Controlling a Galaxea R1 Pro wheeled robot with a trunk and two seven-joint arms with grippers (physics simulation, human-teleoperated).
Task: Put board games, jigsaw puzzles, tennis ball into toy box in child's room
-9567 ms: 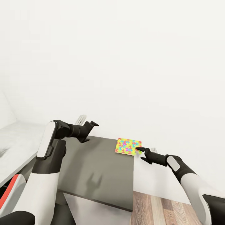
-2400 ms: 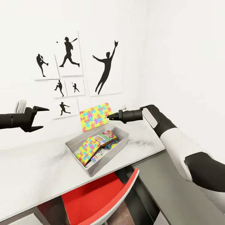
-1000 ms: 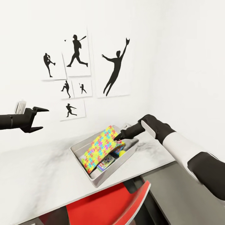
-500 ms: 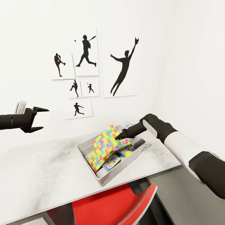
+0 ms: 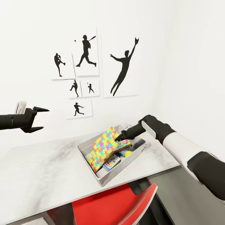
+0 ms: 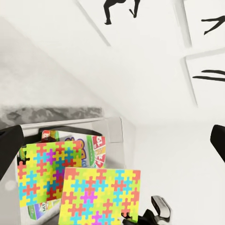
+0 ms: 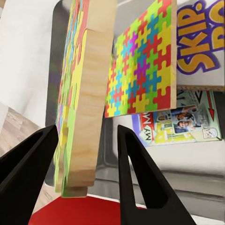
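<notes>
The light grey toy box (image 5: 100, 180) stands on the pale table (image 5: 40, 175). My right gripper (image 5: 120, 137) is over it, open, its fingers (image 7: 133, 164) straddling the edge of a jigsaw puzzle (image 7: 86, 93) with a small gap on each side. That puzzle (image 5: 104, 144) stands tilted in the box. The other jigsaw puzzle (image 7: 140, 65) lies under it on the board games, a Skip-Bo box (image 7: 204, 44) and another printed box (image 5: 111, 161). The tennis ball (image 5: 128, 153) lies in the box too. My left gripper (image 5: 40, 118) hangs open and empty, far from the box.
A red chair (image 5: 109, 206) is tucked under the table's front edge below the box. The dark grey desk top (image 5: 175, 193) joins on the right. Black sport silhouettes (image 5: 122, 70) hang on the white wall behind.
My right gripper carried the puzzle from the dark desk to the toy box and lowered it in. In the last half second its jaws parted and the puzzle sank slightly.
</notes>
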